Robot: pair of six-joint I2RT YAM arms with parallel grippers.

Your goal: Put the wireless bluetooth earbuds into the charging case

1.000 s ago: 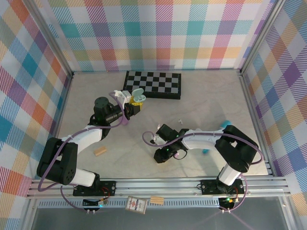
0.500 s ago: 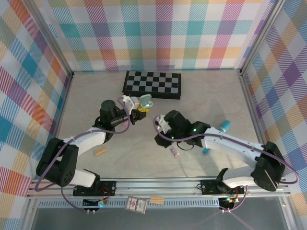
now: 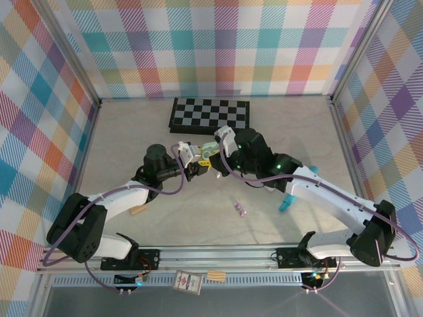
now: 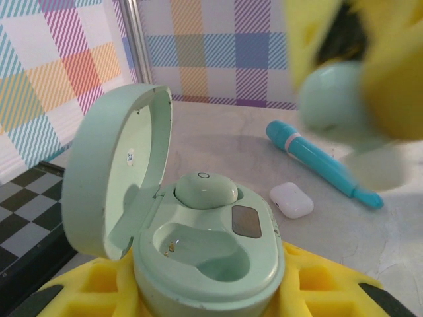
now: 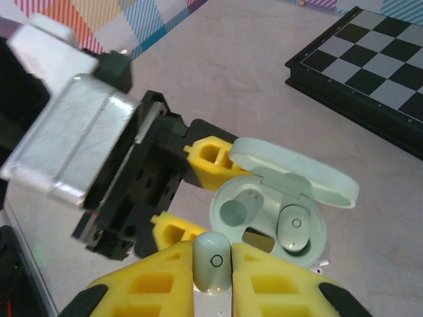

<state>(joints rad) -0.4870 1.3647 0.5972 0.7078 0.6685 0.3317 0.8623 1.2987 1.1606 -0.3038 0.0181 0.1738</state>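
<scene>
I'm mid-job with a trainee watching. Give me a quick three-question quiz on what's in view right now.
1. True or false: the lid of the case in the left gripper is shut.
2. How many buds sit in the case? A) none B) one C) two
3. Fill in: the right gripper pinches a mint ___ close to the case.
Key: 1 false, the lid stands open. 2 B, the seated bud fills one well and the other well is empty. 3 bud, the held bud.

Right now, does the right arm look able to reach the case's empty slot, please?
Probably yes: the lid stands open, the empty slot is uncovered, and the right gripper holds its earbud close to the case.
</scene>
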